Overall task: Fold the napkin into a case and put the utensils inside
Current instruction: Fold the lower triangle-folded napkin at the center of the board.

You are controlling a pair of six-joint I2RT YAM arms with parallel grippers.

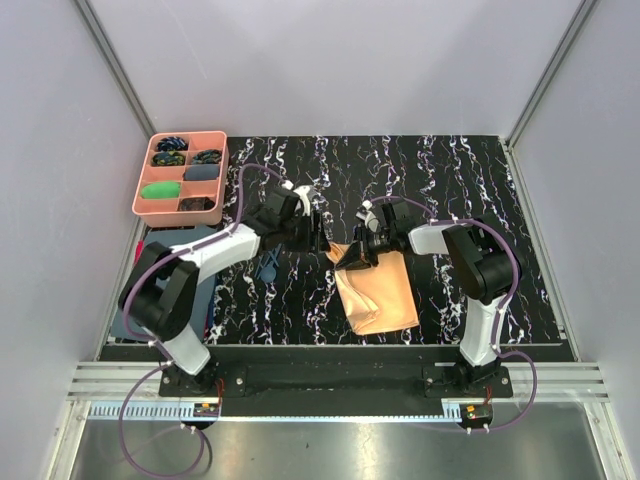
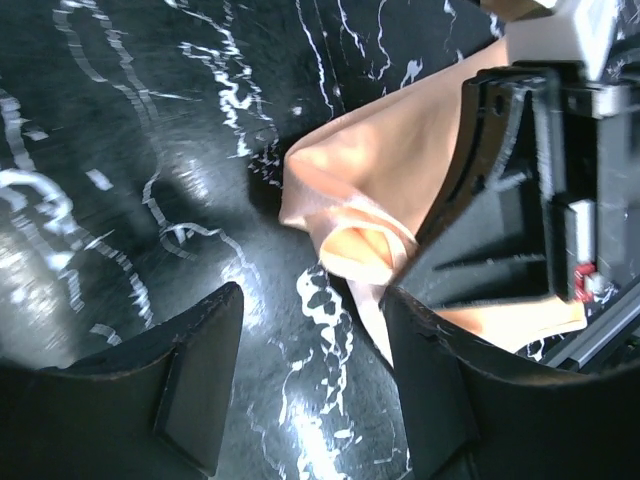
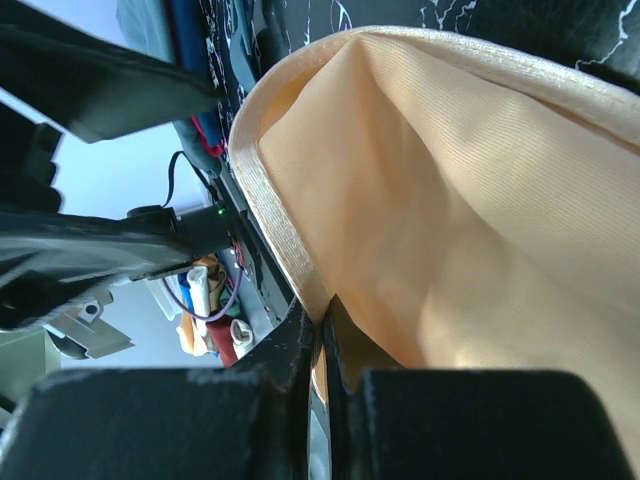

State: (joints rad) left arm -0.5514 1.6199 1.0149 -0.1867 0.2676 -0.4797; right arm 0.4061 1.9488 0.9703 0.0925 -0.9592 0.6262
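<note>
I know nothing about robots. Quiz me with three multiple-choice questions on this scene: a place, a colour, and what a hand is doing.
1. Where is the pink plastic compartment tray?
A) far left corner of the black marbled table
B) between the arms
C) near right edge
2. What colour is the shiny fabric napkin?
A) green
B) peach-orange
C) white
3. The right arm's fingers are:
A) spread wide
B) shut on the napkin
C) holding a spoon
Answers: 1A, it sits by the far left wall; 2B, the cloth gleams peach-orange; 3B, the wrist view shows them pinching its hem.
</note>
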